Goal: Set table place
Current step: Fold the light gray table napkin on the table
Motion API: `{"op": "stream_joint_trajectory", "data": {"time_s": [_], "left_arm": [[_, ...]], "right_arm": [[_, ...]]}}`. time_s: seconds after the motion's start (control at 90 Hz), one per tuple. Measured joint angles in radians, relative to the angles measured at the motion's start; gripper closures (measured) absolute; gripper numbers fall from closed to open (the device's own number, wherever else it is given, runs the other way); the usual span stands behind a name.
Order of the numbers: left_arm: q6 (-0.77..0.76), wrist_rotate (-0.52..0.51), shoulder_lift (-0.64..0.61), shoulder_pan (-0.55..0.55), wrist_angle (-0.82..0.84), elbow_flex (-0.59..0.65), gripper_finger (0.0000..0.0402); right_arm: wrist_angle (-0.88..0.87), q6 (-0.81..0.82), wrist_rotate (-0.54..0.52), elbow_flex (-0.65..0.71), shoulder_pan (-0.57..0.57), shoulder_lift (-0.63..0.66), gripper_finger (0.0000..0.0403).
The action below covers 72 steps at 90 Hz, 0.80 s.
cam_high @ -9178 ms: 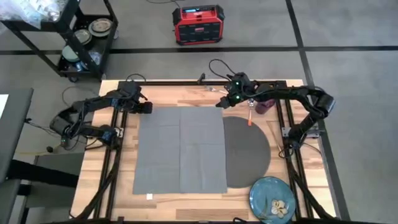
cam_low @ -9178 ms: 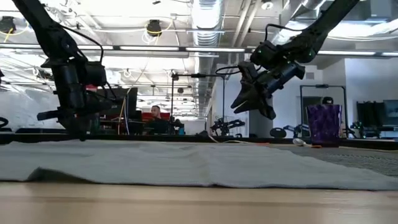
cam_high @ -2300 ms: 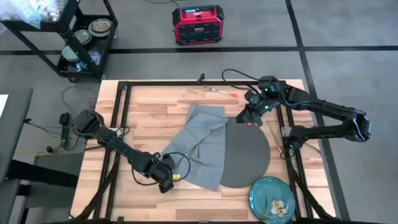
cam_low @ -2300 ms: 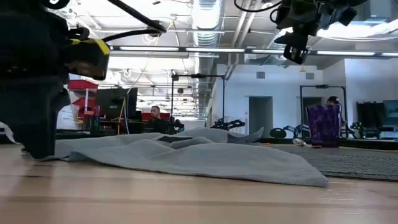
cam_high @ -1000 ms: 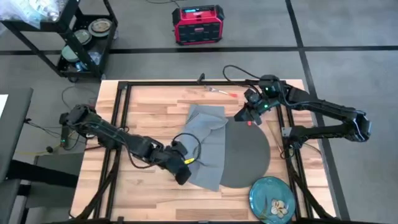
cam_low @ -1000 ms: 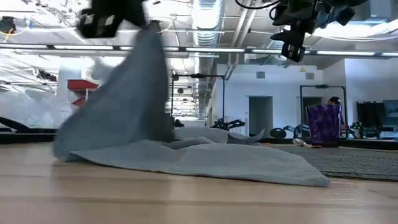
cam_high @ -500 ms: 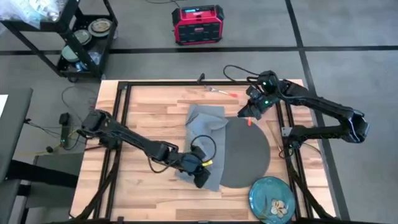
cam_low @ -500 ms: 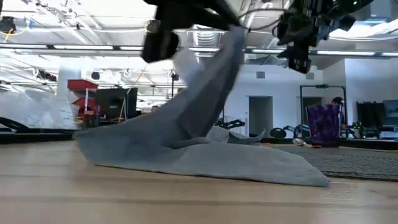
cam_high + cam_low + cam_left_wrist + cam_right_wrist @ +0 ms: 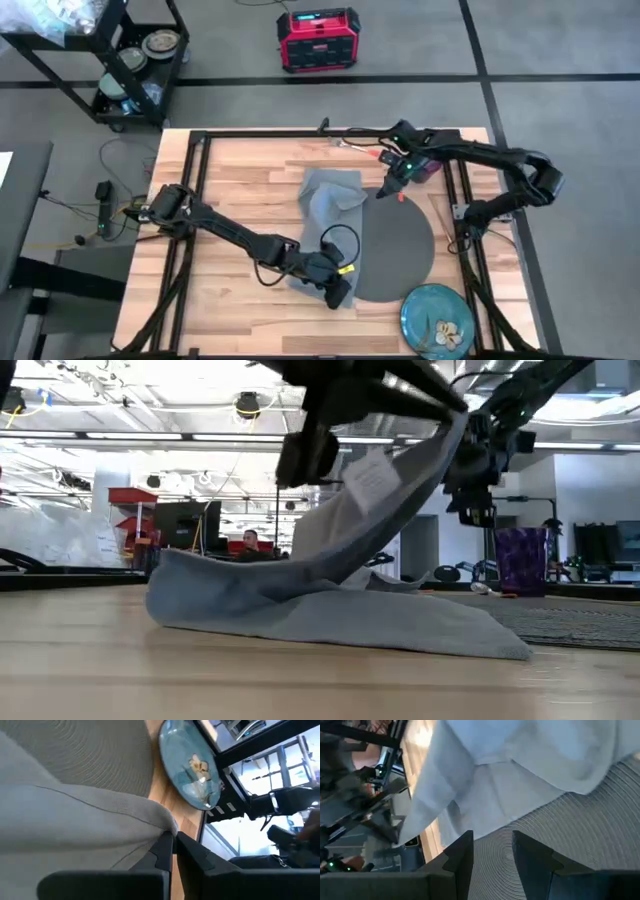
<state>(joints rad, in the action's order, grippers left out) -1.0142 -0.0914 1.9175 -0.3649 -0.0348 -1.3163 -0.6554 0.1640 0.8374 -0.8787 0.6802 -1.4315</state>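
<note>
The grey napkin [image 9: 328,215] lies crumpled on the table [image 9: 240,180], left of the round dark mat [image 9: 400,240], and partly over the mat's left edge. My left gripper [image 9: 340,294] is shut on one corner and holds it above the heap. My right gripper [image 9: 390,184] hovers open over the mat's far edge, touching nothing. The blue-green plate [image 9: 438,320] rests flat at the near right. The purple cup [image 9: 520,560] stands at the far right. One orange-handled utensil [image 9: 372,152] lies by the far edge, another [image 9: 400,196] on the mat's far edge. My left gripper pinches a hemmed corner of the napkin [image 9: 164,822] between its two fingers; one layer or several, I cannot tell. The arm reaches in from the table's left. That corner is lifted, the cloth [image 9: 390,500] slants up to it, and the rest [image 9: 330,615] lies on the table.
A black wheeled cart [image 9: 130,60] with dishes stands off the far left corner. A red and black box [image 9: 318,38] sits on the floor beyond the far edge. Bare wood shows at the table's near left [image 9: 230,300].
My left gripper has carried the napkin's corner toward the table's right edge, across the heap. The lifted cloth has swung over the part still lying on the table. My right gripper has come down toward the mat's far edge.
</note>
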Motion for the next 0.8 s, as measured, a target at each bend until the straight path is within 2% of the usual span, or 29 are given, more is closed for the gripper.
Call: {"op": "stream_joint_trajectory", "data": {"time_s": [0.422, 0.8], "left_arm": [[0.000, 0.000, 0.000, 0.000, 0.019, 0.000, 0.0402], [0.000, -0.003, 0.000, 0.000, 0.017, 0.000, 0.0401]], "right_arm": [[0.054, 0.075, 0.002, 0.000, 0.056, -0.164, 0.0280], [0.121, 0.104, -0.002, 0.000, 0.053, -0.276, 0.0280]]}}
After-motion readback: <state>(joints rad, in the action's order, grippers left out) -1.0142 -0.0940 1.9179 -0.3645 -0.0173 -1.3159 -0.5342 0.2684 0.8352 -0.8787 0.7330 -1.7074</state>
